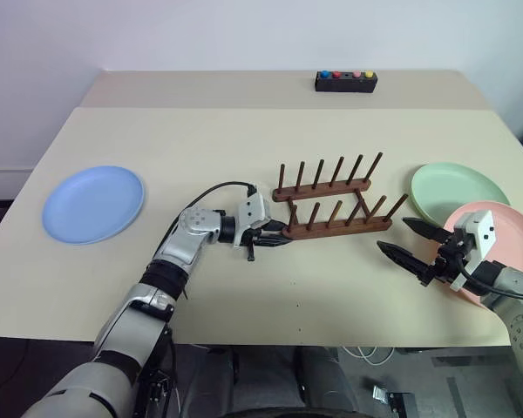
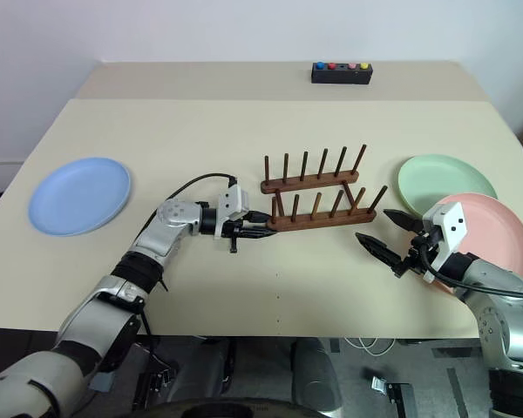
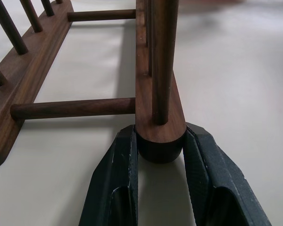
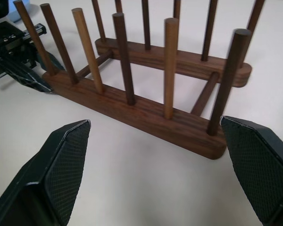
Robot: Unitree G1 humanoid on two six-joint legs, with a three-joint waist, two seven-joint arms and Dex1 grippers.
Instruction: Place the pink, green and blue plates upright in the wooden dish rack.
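Observation:
The wooden dish rack (image 1: 331,205) stands mid-table with its pegs upright. My left gripper (image 1: 275,233) is shut on the left end of the rack's near rail, one finger (image 3: 118,165) pressed to each side of it. My right gripper (image 1: 392,233) is open and holds nothing; it hovers just off the rack's right end, pointing at it. The blue plate (image 1: 93,203) lies flat at the far left. The green plate (image 1: 458,192) lies at the right, and the pink plate (image 1: 510,231) sits in front of it, overlapping its edge and partly hidden behind my right hand.
A small black box with coloured buttons (image 1: 346,81) sits at the back of the table, behind the rack. The table's front edge (image 1: 270,341) runs well in front of both hands.

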